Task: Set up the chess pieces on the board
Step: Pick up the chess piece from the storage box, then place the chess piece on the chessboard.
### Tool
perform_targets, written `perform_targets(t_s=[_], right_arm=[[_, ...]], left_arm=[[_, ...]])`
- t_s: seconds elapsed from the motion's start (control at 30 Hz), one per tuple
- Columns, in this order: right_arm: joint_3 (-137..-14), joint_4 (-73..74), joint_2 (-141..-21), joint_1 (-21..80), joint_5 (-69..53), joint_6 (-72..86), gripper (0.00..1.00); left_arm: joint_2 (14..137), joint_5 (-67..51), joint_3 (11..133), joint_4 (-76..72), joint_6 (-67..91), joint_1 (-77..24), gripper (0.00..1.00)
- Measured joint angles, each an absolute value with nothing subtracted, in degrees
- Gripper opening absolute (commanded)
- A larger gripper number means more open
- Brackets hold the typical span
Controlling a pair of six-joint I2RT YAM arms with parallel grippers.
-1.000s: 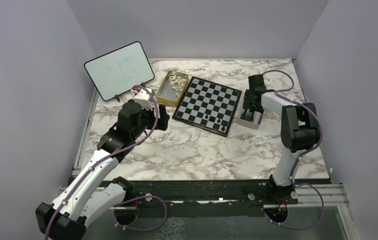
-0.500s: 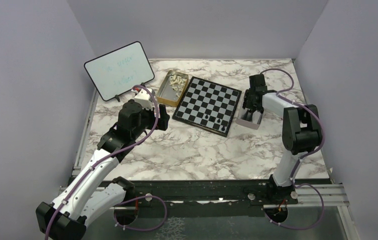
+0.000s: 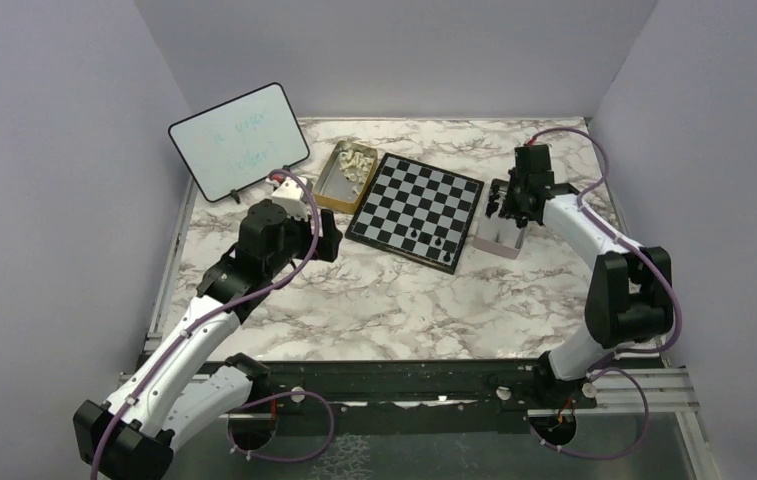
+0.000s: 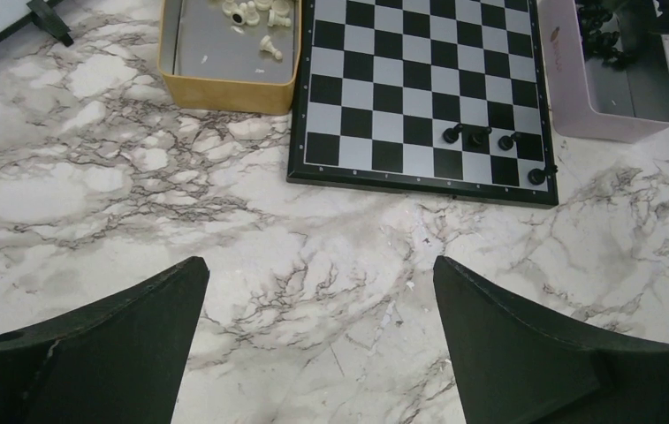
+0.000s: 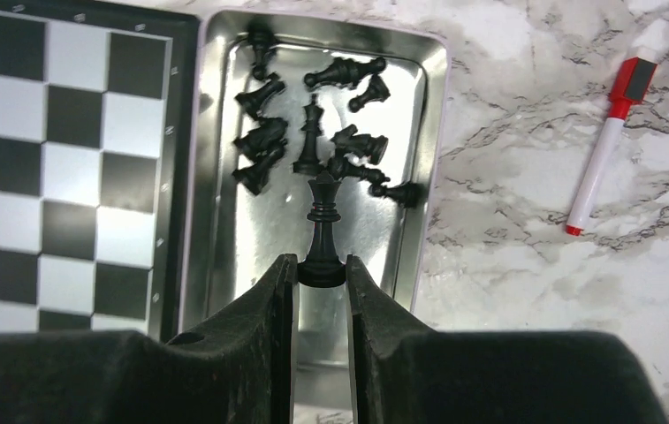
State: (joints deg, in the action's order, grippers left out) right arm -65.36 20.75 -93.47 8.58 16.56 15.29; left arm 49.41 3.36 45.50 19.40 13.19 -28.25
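Right gripper [image 5: 320, 267] clamped on the base of a black chess piece [image 5: 323, 216], tipped on its side above the silver tin [image 5: 224, 221] just beside the board [image 4: 419, 79]; left gripper [image 4: 319, 269] wide open over the marble surface [image 4: 92, 194].

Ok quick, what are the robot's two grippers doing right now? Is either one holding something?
Left gripper: fingers open wide, holding nothing.
Right gripper: fingers closed on a black chess piece, gripping its base.
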Motion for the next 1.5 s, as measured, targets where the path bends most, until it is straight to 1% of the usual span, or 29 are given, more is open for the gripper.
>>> perform_targets(t_s=[0.13, 0.2, 0.37, 0.43, 0.6, 0.73, 0.87, 0.93, 1.0, 1.1, 1.2, 1.47, 1.5], right_arm=[[-62.0, 19.3, -87.7, 10.1, 11.4, 12.7, 0.22], [-60.7, 17.8, -85.2, 11.8, 8.5, 11.4, 0.22], [-55.4, 10.4, -78.1, 20.7, 2.5, 6.1, 0.22], [-53.4, 7.4, -75.4, 24.1, -0.6, 4.8, 0.22], [-47.5, -1.5, -69.3, 27.3, -8.1, 1.7, 0.22], [-43.2, -8.2, -66.0, 29.8, -14.8, -0.3, 0.22], [-41.7, -11.7, -65.1, 32.4, -18.9, -1.1, 0.22], [-41.7, -13.1, -65.1, 33.5, -20.3, -1.2, 0.22], [-41.7, -14.0, -65.1, 34.5, -21.2, -1.3, 0.21], [-41.7, -14.7, -65.1, 35.5, -22.0, -1.4, 0.22], [-41.7, -15.6, -65.1, 36.2, -22.2, -1.4, 0.22], [-41.7, -15.9, -65.2, 36.5, -22.4, -1.6, 0.22], [-41.7, -15.9, -65.2, 36.6, -22.4, -1.6, 0.22]], left_arm=[[50.7, 0.8, 45.7, 19.5, 14.6, -28.3, 0.95], [52.1, -1.0, 47.3, 20.4, 15.7, -28.3, 0.92], [56.7, -5.8, 55.0, 22.3, 19.7, -28.3, 0.86], [58.0, -7.6, 57.0, 22.3, 21.8, -28.3, 0.81], [64.2, -14.5, 60.8, 23.0, 28.2, -28.3, 0.74], [69.9, -20.4, 64.5, 23.5, 32.1, -28.3, 0.71], [73.7, -26.4, 67.1, 22.7, 36.6, -28.3, 0.68], [75.1, -29.9, 67.4, 21.0, 39.0, -28.3, 0.68], [76.5, -32.4, 67.4, 19.3, 40.8, -28.3, 0.68], [79.1, -36.6, 67.4, 16.4, 43.8, -28.3, 0.64], [80.8, -39.2, 67.4, 14.9, 45.7, -28.3, 0.62], [83.2, -42.8, 67.4, 11.2, 48.2, -28.3, 0.47], [83.4, -43.0, 67.4, 11.0, 48.3, -28.3, 0.43]])
